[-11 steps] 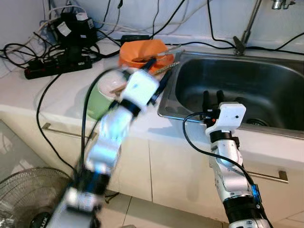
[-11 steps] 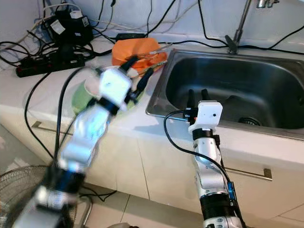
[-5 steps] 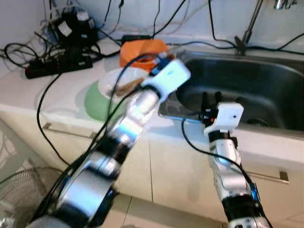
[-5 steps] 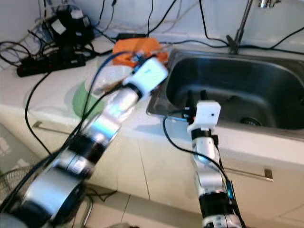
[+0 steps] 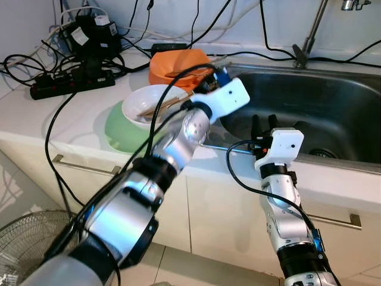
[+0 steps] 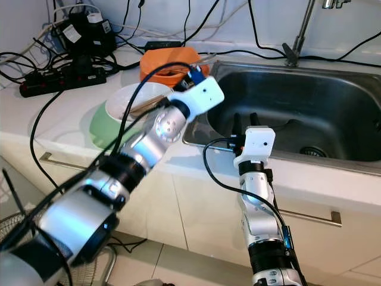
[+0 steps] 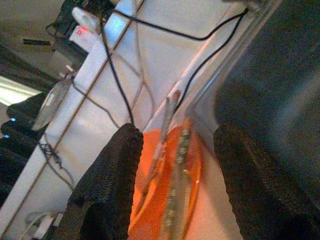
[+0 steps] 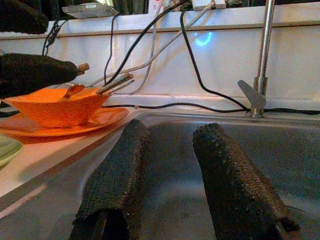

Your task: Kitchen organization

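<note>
On the right, the steel sink sits recessed in the white counter. Left gripper, fingers spread and empty, hovers above the orange bowl holding chopsticks. Right gripper, fingers spread, rests over the sink's front rim.

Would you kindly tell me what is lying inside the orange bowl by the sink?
Inside the orange bowl, utensils rest with handles angled over the rim toward the sink; one looks like a spoon. The left claw covers part of the bowl from above, hiding its bottom.
</note>
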You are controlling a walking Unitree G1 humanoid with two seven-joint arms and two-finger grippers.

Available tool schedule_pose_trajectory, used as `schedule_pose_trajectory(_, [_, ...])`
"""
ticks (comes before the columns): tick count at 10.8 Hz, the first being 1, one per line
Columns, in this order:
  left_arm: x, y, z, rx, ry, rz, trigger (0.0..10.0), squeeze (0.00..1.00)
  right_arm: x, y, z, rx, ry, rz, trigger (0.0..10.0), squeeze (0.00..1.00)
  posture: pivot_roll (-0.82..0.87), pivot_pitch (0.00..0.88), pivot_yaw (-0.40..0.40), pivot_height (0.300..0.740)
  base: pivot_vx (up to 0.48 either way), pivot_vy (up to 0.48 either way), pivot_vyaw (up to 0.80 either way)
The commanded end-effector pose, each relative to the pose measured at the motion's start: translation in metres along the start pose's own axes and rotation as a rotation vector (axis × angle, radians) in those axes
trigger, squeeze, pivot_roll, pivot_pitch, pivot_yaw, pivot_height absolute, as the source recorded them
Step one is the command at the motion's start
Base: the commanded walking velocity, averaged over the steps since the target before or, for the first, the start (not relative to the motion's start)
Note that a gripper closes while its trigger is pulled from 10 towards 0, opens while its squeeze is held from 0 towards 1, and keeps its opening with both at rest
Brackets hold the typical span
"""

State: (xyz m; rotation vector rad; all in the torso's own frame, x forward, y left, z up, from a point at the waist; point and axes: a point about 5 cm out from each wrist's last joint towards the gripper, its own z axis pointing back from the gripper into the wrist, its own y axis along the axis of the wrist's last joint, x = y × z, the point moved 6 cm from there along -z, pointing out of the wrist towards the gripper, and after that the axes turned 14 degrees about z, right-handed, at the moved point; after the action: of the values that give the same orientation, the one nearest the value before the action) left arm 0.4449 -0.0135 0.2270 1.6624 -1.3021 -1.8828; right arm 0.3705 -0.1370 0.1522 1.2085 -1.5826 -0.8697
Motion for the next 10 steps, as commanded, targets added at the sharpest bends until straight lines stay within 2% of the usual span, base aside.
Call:
schedule_pose_trajectory(1, [-0.008, -0.007, -0.003, -0.040, 0.033, -0.045, 10.0, 0.00, -0.004, 0.001, -0.001, 0.002, 0.010, 0.004, 10.0, 0.00, 0.04, 0.000, 0.083, 0.740, 0.000, 0.000, 0.00])
schedule_pose_trajectory(2, [-0.010, -0.011, -0.003, -0.058, 0.043, -0.055, 10.0, 0.00, -0.004, 0.001, -0.001, 0.002, 0.010, 0.004, 10.0, 0.00, 0.04, 0.000, 0.084, 0.740, 0.000, 0.000, 0.00])
schedule_pose_trajectory(3, [-0.012, -0.014, -0.003, -0.072, 0.051, -0.055, 7.4, 0.00, -0.004, 0.001, -0.002, 0.003, 0.010, 0.003, 10.0, 0.00, 0.04, 0.000, 0.084, 0.740, 0.000, 0.000, 0.00])
schedule_pose_trajectory(4, [-0.013, -0.017, -0.003, -0.080, 0.052, -0.049, 3.4, 0.00, -0.005, 0.001, -0.002, 0.002, 0.012, 0.002, 10.0, 0.00, 0.04, 0.000, 0.084, 0.740, 0.000, 0.000, 0.00])
schedule_pose_trajectory(5, [-0.012, -0.018, -0.003, -0.083, 0.048, -0.046, 0.0, 0.00, -0.005, 0.001, -0.002, 0.002, 0.013, 0.001, 10.0, 0.00, 0.04, 0.000, 0.084, 0.740, 0.000, 0.000, 0.00])
schedule_pose_trajectory(10, [-0.010, -0.015, -0.003, -0.048, 0.048, -0.028, 0.0, 0.00, -0.006, 0.002, -0.002, 0.002, 0.013, 0.002, 10.0, 0.00, 0.04, 0.000, 0.080, 0.740, 0.000, 0.000, 0.00])
